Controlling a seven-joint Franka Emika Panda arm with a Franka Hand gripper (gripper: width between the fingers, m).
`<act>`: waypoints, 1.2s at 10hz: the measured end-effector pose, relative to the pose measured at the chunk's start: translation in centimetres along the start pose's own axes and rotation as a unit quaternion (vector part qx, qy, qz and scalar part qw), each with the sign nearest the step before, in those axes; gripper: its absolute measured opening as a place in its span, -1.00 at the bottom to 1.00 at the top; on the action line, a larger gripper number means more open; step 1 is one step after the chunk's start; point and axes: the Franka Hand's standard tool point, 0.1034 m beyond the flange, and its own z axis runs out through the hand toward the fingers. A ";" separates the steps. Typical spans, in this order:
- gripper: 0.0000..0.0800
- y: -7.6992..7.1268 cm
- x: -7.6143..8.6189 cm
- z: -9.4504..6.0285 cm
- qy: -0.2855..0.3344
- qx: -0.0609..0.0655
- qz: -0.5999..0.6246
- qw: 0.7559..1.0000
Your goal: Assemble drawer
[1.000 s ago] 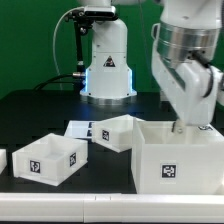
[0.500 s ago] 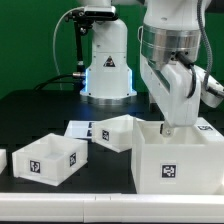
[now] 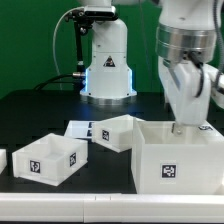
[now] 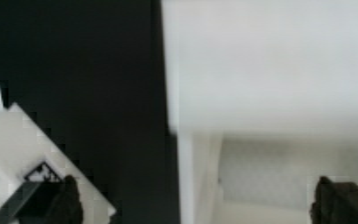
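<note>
A large white open box [image 3: 178, 160] with a marker tag stands at the front of the exterior view's right. My gripper [image 3: 181, 124] hangs over its back wall, fingertips at the rim. In the wrist view my gripper [image 4: 194, 204] is open, its dark fingers [image 4: 44, 200] wide apart on either side of the box's white wall [image 4: 197, 170], not touching it. Two smaller white open drawer boxes stand on the table: one [image 3: 48, 157] at the front left and one [image 3: 118, 131] in the middle.
The marker board [image 3: 76, 128] lies flat behind the smaller boxes. The arm's base [image 3: 106, 70] stands at the back centre. A white piece [image 3: 3, 158] shows at the left edge. The table is black.
The arm swung toward the exterior view's left half a second ago and is now back on the right over the large box's back wall. The boxes have not moved.
</note>
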 end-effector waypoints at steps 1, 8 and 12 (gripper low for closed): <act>0.62 0.3 -0.4 0.6 0.003 -0.005 -0.005 1.000; 0.05 0.6 -0.9 1.0 0.003 -0.008 -0.011 1.000; -0.84 0.3 -0.6 0.8 0.002 -0.003 -0.010 1.000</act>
